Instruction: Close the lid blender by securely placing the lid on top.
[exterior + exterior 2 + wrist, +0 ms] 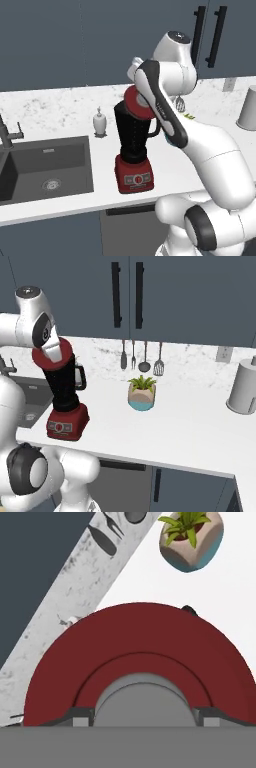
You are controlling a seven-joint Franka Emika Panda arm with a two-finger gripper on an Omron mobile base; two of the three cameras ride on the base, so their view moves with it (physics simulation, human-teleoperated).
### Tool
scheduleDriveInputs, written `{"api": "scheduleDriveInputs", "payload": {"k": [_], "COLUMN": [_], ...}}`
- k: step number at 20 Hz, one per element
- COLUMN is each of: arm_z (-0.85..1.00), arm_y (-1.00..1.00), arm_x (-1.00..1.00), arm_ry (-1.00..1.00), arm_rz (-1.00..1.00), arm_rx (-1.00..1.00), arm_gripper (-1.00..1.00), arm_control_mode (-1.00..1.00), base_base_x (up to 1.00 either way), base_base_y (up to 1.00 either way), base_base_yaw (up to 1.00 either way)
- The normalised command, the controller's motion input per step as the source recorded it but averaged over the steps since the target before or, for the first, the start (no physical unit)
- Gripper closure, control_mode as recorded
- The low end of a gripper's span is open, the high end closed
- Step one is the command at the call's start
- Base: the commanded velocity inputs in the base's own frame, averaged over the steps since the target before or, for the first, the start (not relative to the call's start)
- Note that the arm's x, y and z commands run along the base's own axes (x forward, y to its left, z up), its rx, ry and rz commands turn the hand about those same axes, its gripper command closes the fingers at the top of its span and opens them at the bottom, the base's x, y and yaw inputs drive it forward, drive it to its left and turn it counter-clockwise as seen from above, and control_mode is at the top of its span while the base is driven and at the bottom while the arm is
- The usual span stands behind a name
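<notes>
White arm (215, 150), dark joints, rounded links

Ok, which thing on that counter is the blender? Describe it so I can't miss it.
On the white counter, just right of the dark sink, stands the blender. Its red square base and tall black jar set it apart from the small white soap bottle beside it.

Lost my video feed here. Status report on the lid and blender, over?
Gripper shut on the round red lid by its grey centre cap. Lid tilted at the rim of the red-based, black-jarred blender, not seated flat. Nothing blocking.
</notes>
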Motion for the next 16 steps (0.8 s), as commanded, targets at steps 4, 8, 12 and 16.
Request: {"api": "scheduleDriveInputs", "payload": {"k": [4,8,12,16], "arm_z": [0.0,0.0,-0.09,-0.26], "arm_y": [0.38,0.04,0.0,0.06], "arm_x": [0.6,0.37,0.13,0.0], "arm_ry": [0.19,0.16,0.04,-0.13], "arm_rz": [-0.11,-0.02,0.0,0.0], "arm_rx": [-0.13,-0.05,-0.01,0.0], "arm_gripper": [1.0,1.0,1.0,1.0], "arm_control_mode": [-1.0,-1.0,-1.0,-1.0], "base_base_x": [0.0,0.0,0.0,0.0], "base_base_y": [0.0,0.0,0.0,0.0], "base_base_yaw": [0.0,0.0,0.0,0.0]}}
